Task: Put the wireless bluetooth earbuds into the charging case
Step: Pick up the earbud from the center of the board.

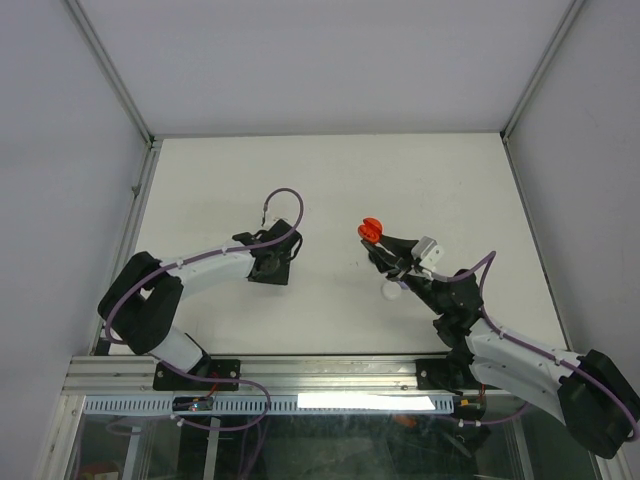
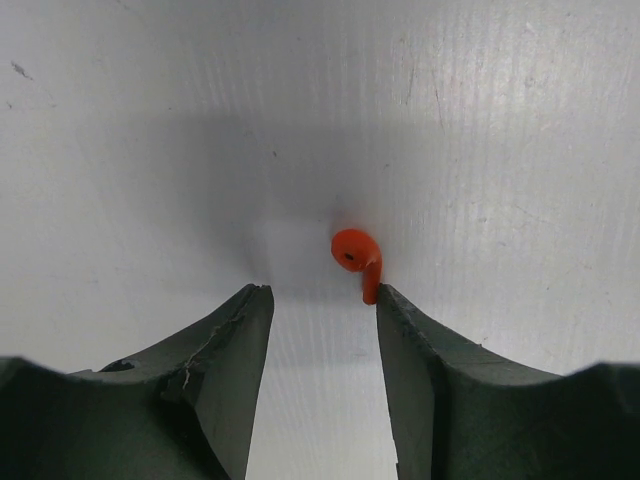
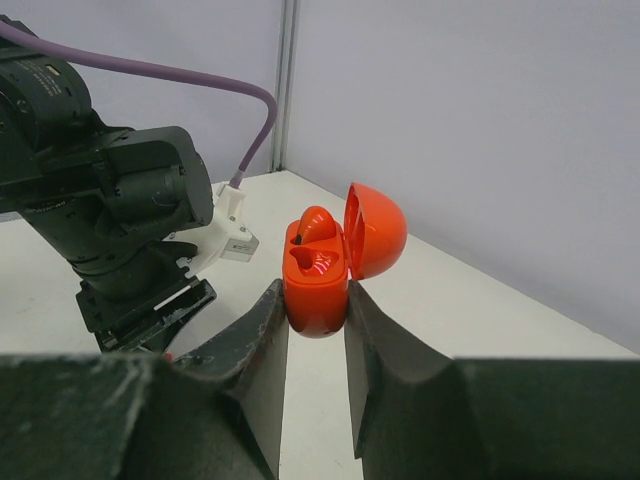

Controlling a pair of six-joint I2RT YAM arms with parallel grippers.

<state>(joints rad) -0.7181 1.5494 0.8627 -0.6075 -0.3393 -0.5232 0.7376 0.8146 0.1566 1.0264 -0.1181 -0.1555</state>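
My right claw [image 3: 313, 296] is clamped on the red charging case [image 3: 318, 290], whose lid [image 3: 378, 228] is flipped open. One red bud [image 3: 315, 224] looks seated inside already, so I judge the job about half done. The second red earbud [image 2: 357, 258] lies on the tabletop [image 2: 150, 150] just ahead of my left claw [image 2: 322, 292], whose jaws stand partly apart and empty. Grasping, carrying and inserting it are left to do. The case's other socket is hard to make out, and from above my left wrist hides the loose earbud.
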